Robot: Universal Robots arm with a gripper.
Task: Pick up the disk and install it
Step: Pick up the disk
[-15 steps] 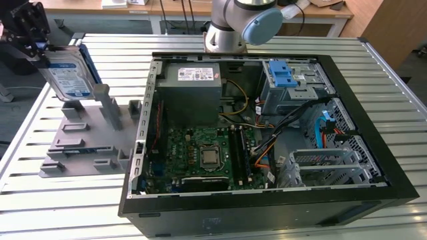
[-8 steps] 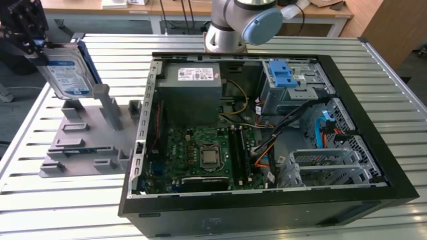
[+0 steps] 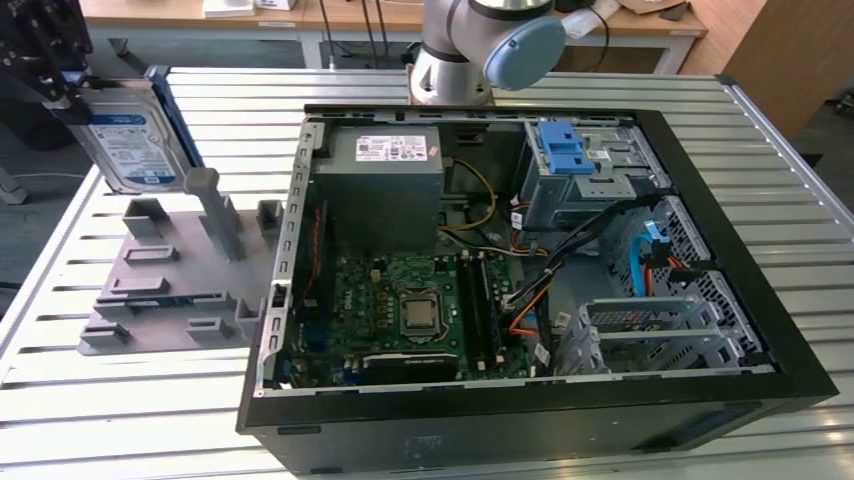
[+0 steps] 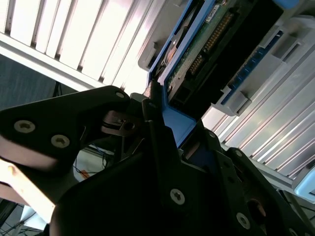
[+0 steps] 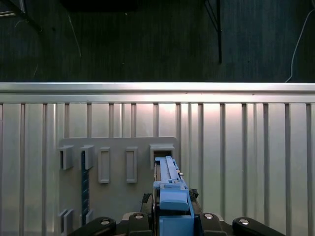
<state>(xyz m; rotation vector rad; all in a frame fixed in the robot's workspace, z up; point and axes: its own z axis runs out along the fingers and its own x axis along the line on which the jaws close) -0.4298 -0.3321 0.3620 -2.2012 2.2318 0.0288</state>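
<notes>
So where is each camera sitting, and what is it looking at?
Exterior view: off the arm, looking down on the slatted table, the open computer case and the grey holder; the arm and the tool gripping the disk show.
Second wrist view: on the arm, close behind the tool, looking along it at the disk's circuit-board side.
First wrist view: on the arm, looking down past the tool and the edge-on disk onto the grey holder.
Shared: all three show the tool holding the disk.
</notes>
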